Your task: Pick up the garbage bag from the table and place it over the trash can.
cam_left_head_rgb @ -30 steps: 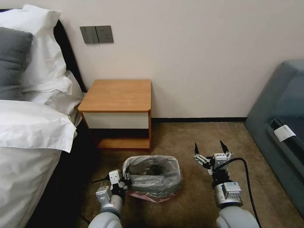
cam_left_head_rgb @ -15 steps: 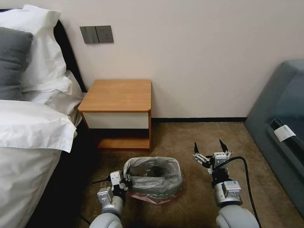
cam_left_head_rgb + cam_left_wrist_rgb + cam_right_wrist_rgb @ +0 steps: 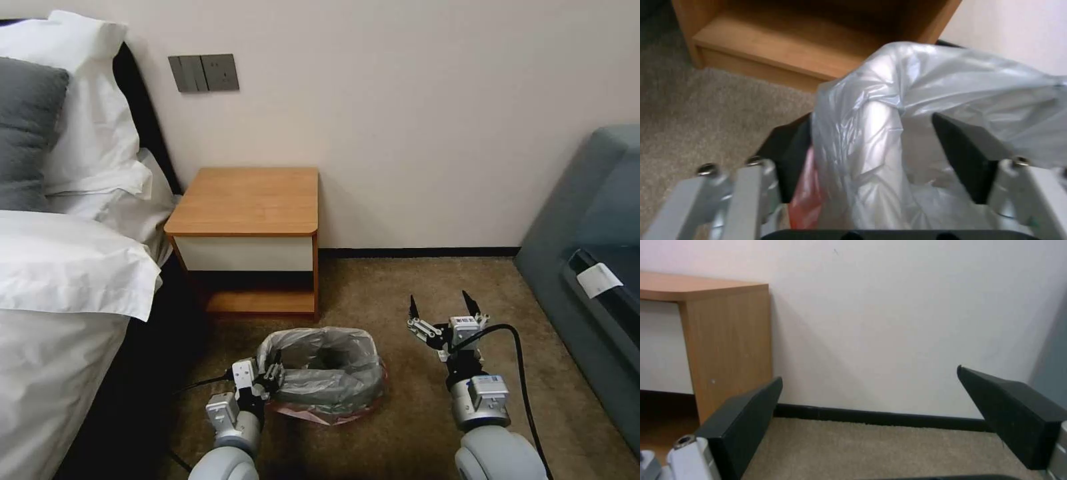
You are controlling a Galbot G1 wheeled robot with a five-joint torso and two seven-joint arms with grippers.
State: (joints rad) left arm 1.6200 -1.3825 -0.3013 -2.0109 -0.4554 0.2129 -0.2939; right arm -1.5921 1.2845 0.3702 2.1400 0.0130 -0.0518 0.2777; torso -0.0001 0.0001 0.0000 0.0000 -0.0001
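The grey crinkled garbage bag [image 3: 327,373] is draped over a box shape on the carpet in front of the table [image 3: 247,200], with a pink layer showing at its base. The trash can itself is hidden under the plastic. My left gripper [image 3: 272,378] is at the bag's left rim; in the left wrist view its black fingers [image 3: 789,156] stand apart, with a fold of the bag [image 3: 889,133] between them. My right gripper [image 3: 439,298] hovers open to the right of the bag, holding nothing, and points at the wall [image 3: 869,374].
The bed [image 3: 60,267] with white sheets runs down the left side. A grey sofa [image 3: 587,253] stands on the right. Bare carpet [image 3: 413,280] lies between the table and the sofa. A black cable [image 3: 517,360] loops off my right wrist.
The left gripper has stayed nearly in place and opened its fingers at the bag's rim, and the bag's opening has kept nearly the same shape. The right gripper has barely shifted.
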